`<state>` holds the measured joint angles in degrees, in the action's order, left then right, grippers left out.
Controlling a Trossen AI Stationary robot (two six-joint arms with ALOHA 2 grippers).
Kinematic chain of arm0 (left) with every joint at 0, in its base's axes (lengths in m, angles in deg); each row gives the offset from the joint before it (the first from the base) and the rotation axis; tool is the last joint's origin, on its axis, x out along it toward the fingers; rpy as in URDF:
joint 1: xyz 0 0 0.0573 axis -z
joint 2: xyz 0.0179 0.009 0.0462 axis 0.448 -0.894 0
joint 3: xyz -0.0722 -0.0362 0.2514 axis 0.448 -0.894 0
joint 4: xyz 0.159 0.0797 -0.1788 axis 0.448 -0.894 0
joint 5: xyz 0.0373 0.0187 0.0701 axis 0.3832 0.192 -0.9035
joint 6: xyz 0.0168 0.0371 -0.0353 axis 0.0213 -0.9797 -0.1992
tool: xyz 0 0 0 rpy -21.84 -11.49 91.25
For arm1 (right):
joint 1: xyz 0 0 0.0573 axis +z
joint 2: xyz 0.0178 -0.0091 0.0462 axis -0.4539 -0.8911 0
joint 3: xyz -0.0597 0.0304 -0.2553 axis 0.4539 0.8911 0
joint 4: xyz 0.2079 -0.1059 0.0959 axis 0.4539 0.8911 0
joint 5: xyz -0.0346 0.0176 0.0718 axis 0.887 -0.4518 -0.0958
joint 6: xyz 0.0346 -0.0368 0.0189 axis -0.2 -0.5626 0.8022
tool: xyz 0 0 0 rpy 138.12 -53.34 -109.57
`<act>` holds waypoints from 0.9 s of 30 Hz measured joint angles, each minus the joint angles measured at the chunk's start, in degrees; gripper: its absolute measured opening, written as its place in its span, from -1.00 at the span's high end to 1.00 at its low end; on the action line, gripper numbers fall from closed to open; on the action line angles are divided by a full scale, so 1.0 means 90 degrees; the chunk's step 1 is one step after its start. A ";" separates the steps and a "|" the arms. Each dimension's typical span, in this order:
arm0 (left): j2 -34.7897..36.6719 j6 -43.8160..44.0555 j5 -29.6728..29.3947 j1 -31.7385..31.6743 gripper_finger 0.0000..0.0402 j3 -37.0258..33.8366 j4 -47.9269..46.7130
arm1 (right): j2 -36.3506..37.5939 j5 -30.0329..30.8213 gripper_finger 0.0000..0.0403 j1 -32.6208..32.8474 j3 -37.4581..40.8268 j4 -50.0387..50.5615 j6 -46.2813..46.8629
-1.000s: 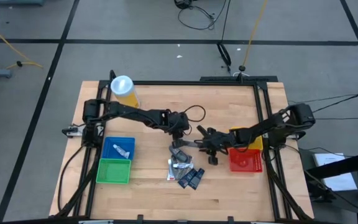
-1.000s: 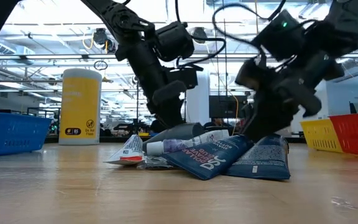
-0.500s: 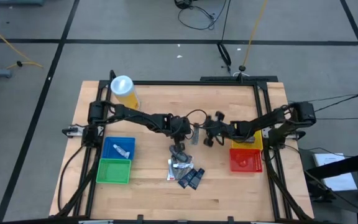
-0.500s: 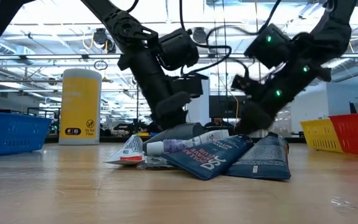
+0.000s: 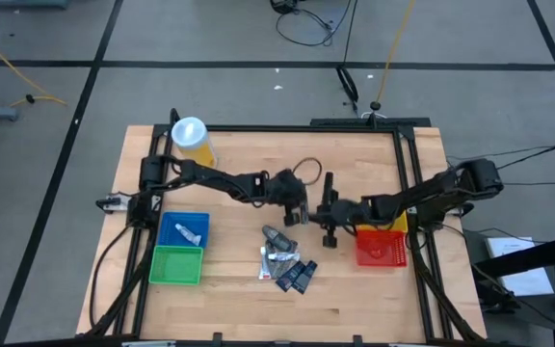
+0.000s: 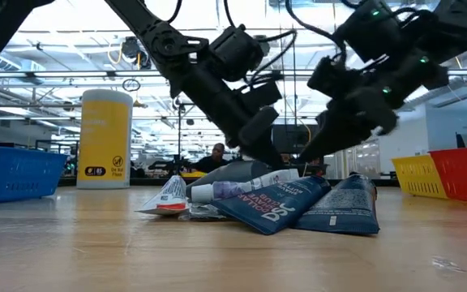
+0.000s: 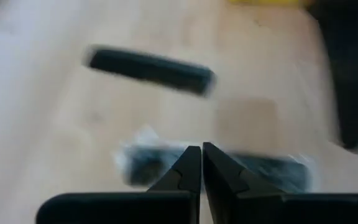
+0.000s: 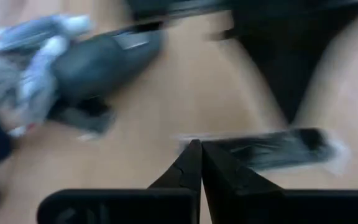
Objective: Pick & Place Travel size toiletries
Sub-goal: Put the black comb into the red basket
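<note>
The left gripper (image 5: pixel 300 214) hangs above the middle of the table (image 5: pixel 229 299), its two fingers (image 7: pixel 190 169) pressed together with nothing between them. Facing it and very near is the right gripper (image 5: pixel 324 214), and its fingers (image 8: pixel 191 163) are likewise pressed together on nothing. In the high view a small dark piece (image 5: pixel 329 182) lies on the wood just beyond the right gripper, on the far side from the heap.

Just below both grippers, towards the table's near edge, lies the heap of toiletries (image 5: pixel 284 256): a dark grey oval piece (image 5: pixel 276 235) nearest the fingers, then a white tube (image 6: pixel 242 188), a crumpled silver sachet (image 6: pixel 167 197) and two dark blue packets (image 6: pixel 340 206) leaning on each other.

Out past the left arm sit the blue bin (image 5: pixel 170 225), with one white tube (image 5: pixel 190 232) in it, and the green bin (image 5: pixel 177 265) touching it. Beyond the right gripper are the red bin (image 5: pixel 382 250) and yellow bin (image 5: pixel 397 220). The yellow cylinder (image 5: pixel 194 141) stands at the far corner.
</note>
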<state>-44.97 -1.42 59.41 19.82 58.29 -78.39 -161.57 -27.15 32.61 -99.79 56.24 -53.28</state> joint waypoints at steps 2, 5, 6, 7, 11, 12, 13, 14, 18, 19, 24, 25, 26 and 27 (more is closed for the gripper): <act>0.0007 -0.0117 -0.0009 -0.0151 0.94 0.0002 0.0177 | -0.0268 0.0152 0.98 0.0170 0.0026 -0.0231 0.0103; 0.0007 -0.0241 0.0170 -0.0392 0.99 0.0002 0.0454 | -0.0768 0.0471 0.97 0.0260 0.0019 -0.1065 0.0152; 0.0008 -0.0253 0.0285 -0.0468 0.98 0.0002 0.0486 | -0.0930 0.0560 0.97 0.0257 0.0010 -0.1323 0.0186; 0.0012 -0.0256 0.0396 -0.0535 0.97 0.0002 0.0460 | -0.1071 0.0641 0.97 0.0245 0.0007 -0.1447 0.0220; 0.0010 -0.0286 0.0484 -0.0719 0.92 -0.0093 0.0332 | -0.1454 0.0650 0.97 0.0086 0.0010 -0.1452 0.0446; 0.0006 -0.0280 0.0486 -0.0752 0.92 -0.0124 0.0421 | -0.1481 0.0661 0.97 0.0068 0.0010 -0.1408 0.0466; -0.0061 -0.0277 0.0486 -0.0772 0.93 -0.0131 0.0555 | -0.1472 0.0663 0.97 0.0042 0.0002 -0.1341 0.0477; -0.0115 -0.0275 0.0515 -0.0791 0.95 -0.0131 0.0656 | -0.1467 0.0658 0.97 0.0035 0.0002 -0.1285 0.0475; -0.0454 -0.0249 0.0852 -0.0797 0.98 -0.0146 0.1143 | -0.1353 0.0625 0.97 0.0041 0.0000 -0.1067 0.0469; -0.0541 -0.0226 0.0973 -0.0783 0.97 -0.0146 0.1227 | -0.1330 0.0518 0.97 0.0055 0.0005 -0.1043 0.0415; -0.0780 -0.0323 0.1063 -0.0679 0.96 -0.0111 0.1369 | -0.1348 -0.0328 0.97 0.0055 -0.0002 -0.0955 0.0282; -0.0777 -0.0372 0.1059 -0.0670 0.98 -0.0112 0.1180 | -0.1358 -0.0364 0.97 0.0055 -0.0002 -0.0890 0.0251; -0.0761 -0.0446 0.1055 -0.0670 0.99 -0.0112 0.0971 | -0.1354 -0.0381 0.97 0.0057 -0.0005 -0.0786 0.0170; -0.0705 -0.0506 0.1061 -0.0671 0.99 -0.0105 0.0704 | -0.1312 -0.0357 0.97 0.0057 -0.0010 -0.0641 0.0097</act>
<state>-51.32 -5.97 68.96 13.78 57.34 -72.06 -173.37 -30.37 33.12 -99.87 50.47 -52.41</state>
